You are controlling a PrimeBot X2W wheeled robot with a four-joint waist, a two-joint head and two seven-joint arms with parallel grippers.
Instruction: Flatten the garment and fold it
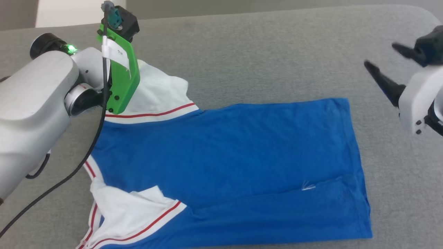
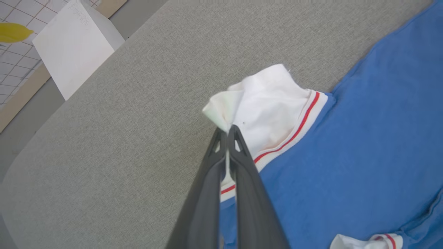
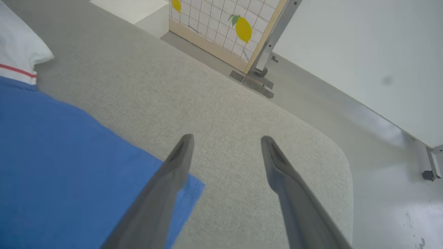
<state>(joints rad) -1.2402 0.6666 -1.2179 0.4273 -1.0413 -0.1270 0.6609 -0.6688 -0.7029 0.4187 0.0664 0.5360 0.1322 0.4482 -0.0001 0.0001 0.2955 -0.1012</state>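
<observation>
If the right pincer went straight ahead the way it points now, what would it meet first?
Probably the bare grey tabletop, just past the blue garment's corner. The open right pincer aims beyond the cloth, though depth is hard to judge.

Table [image 1: 263, 52] bare beyond and right of garment [image 1: 225, 155]: free passage. Left arm [image 1: 34, 103] and its cable [image 1: 34, 204] block the left side. Clearance under cable probably slight.
</observation>
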